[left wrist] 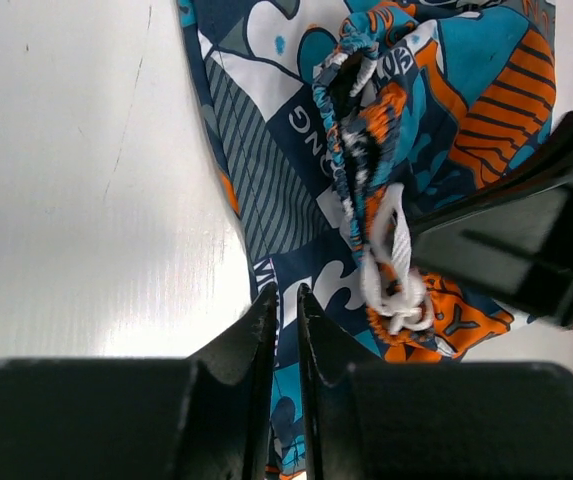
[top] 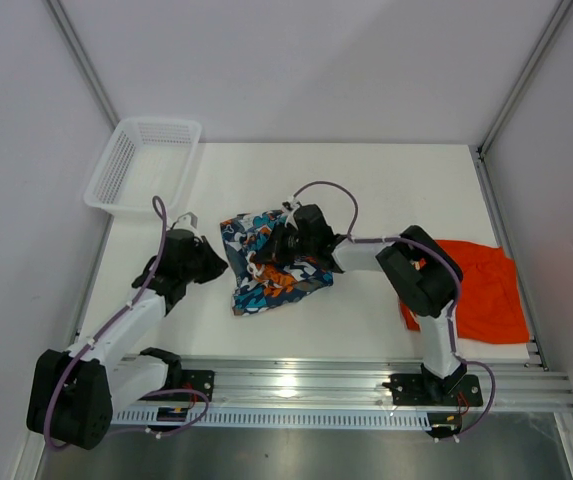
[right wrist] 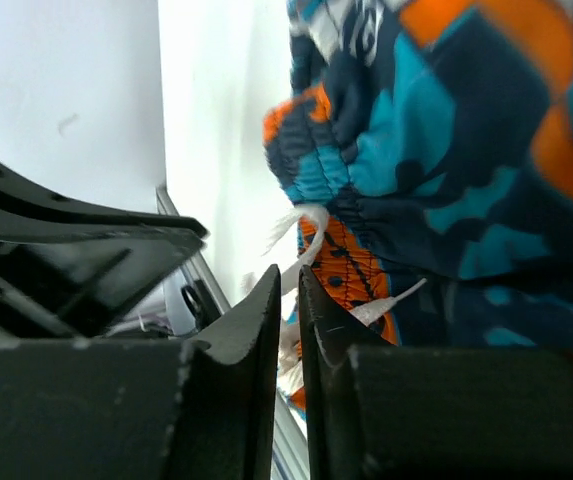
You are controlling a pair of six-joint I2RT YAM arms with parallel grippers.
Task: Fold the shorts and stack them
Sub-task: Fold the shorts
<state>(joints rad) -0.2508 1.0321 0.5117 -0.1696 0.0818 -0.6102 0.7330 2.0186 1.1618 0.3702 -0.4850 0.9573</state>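
1. Printed shorts (top: 271,265) lie crumpled on the table (top: 386,190), nearer the arms than the basket (top: 116,170) and off its right corner. No fold is made yet.
2. Orange shorts (top: 486,290) lie fairly flat much further right of the basket, well apart from the printed shorts.
3. Right gripper (right wrist: 288,272) is over the middle of the printed shorts. Its fingers are all but together at the gathered waistband (right wrist: 366,200); whether cloth is pinched I cannot tell.
4. Left gripper (left wrist: 284,292) is at the basket-side edge, fingers likewise nearly closed over the cloth. I cannot make out a grip there either.
5. Drawstring (left wrist: 391,260) is bunched in a loose tangle. To my eye, each gripper should take the waistband itself, not the string. Then lift and spread the printed shorts flat before folding, or the wrinkles get folded in.
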